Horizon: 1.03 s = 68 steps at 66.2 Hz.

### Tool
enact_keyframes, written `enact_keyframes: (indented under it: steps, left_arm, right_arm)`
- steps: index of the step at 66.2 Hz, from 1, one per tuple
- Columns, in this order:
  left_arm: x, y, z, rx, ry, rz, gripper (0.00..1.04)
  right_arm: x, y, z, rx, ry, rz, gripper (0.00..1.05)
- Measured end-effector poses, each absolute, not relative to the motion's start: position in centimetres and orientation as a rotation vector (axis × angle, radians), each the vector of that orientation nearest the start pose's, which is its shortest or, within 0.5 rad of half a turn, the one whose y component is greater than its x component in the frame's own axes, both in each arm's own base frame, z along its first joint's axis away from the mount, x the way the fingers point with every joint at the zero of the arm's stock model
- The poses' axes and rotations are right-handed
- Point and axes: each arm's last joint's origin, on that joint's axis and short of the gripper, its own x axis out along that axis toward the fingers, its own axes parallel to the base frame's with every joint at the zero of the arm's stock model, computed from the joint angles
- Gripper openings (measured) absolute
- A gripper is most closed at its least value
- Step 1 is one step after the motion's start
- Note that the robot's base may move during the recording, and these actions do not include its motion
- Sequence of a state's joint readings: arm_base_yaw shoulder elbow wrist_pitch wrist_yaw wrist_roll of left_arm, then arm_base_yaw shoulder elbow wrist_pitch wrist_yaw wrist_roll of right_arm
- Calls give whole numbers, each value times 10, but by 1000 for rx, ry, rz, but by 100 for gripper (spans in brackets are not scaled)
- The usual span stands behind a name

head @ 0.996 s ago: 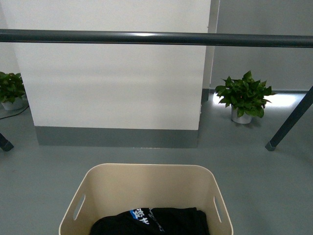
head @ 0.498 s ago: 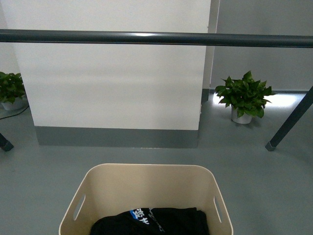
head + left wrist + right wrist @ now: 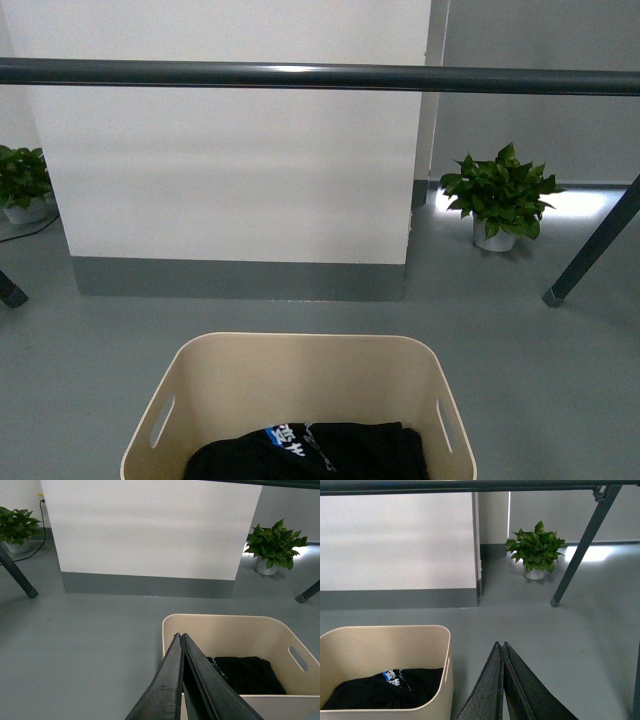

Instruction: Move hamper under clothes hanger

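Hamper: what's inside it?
The hamper holds a black garment with blue-and-white print. Anything beneath the garment is covered, and the near part of the hamper is out of frame.

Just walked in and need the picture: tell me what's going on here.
A two-armed robot is by a beige hamper near a dark grey clothes hanger. The hamper sits on the floor right in front of the robot, holding a black garment. Neither arm grips it: the left gripper hangs shut above its rim, and the right gripper is shut beside it. The rack's bar crosses the view above and beyond the hamper.
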State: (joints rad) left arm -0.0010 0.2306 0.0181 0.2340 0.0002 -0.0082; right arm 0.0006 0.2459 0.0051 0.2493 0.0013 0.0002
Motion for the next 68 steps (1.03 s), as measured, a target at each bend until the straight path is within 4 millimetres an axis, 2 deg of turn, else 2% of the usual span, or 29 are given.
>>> enact_keyframes:
  steps: [16,24,38,45,58,68]
  left_arm:
    - [108,0,172,-7,-21,-2,3]
    - [98,0,169,-6,-11,-1,3]
    - [97,0,169,-7,-15,-1,4]
    - [97,0,169,-6,-15,-1,26]
    - [97,0,169,-6,-15,-1,55]
    - [97,0,169,-6,-15,-1,82]
  right_arm:
    - [109,0,168,0,-9,-1,2]
    - [101,0,163,0,27,0,2]
    - [98,0,165,0,-2,2,2]
    - [98,0,165,-1,-2,2,22]
    - [98,0,165,-1,-2,2,50]
    - [98,0,165,-1,-2,2,76]
